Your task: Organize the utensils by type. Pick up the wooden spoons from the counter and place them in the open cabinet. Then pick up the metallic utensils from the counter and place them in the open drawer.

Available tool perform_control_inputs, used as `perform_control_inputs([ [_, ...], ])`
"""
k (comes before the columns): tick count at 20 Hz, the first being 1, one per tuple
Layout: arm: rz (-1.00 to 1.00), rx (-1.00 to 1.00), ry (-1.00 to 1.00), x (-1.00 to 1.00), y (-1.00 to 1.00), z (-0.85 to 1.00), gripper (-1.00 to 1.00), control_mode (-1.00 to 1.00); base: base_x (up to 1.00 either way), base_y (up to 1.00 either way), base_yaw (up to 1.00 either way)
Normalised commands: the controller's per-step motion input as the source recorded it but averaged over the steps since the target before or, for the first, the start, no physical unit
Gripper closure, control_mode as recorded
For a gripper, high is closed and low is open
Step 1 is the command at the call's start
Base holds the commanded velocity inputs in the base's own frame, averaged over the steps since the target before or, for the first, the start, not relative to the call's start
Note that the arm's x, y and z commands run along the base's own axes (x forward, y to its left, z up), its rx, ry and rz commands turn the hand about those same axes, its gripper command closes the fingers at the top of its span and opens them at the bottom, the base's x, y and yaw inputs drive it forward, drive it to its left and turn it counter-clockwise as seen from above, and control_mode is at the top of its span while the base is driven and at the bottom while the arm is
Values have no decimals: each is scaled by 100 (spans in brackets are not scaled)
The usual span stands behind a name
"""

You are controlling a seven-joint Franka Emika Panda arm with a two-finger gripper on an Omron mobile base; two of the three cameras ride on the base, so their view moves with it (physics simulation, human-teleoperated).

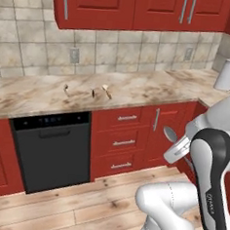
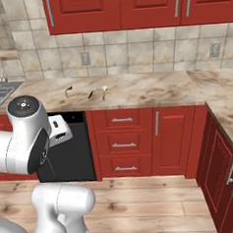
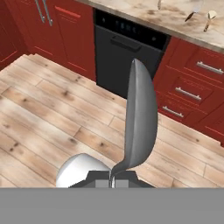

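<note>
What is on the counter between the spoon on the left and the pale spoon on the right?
In the right base view, a dark-handled fork lies between the left spoon and the pale spoon on the counter.

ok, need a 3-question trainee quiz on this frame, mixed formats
1. True or false: the gripper is shut on the silver spoon.
2. How many utensils lie on the counter? A) one B) three C) five
3. Fill in: the black appliance under the counter is a ____.

Key: 1 true. 2 B: a wooden spoon, a fork and another small utensil. 3 dishwasher.
</note>
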Motion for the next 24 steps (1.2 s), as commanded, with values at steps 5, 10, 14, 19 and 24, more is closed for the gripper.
perform_control_inputs([
  [5,0,0,0,0,0,0,100,100,-9,45,28],
  [10,0,0,0,0,0,0,100,100,-7,51,30],
  [14,0,0,0,0,0,0,100,100,-6,61,33],
  [19,0,0,0,0,0,0,100,100,-5,59,32],
  [24,0,0,0,0,0,0,100,100,-9,53,34],
])
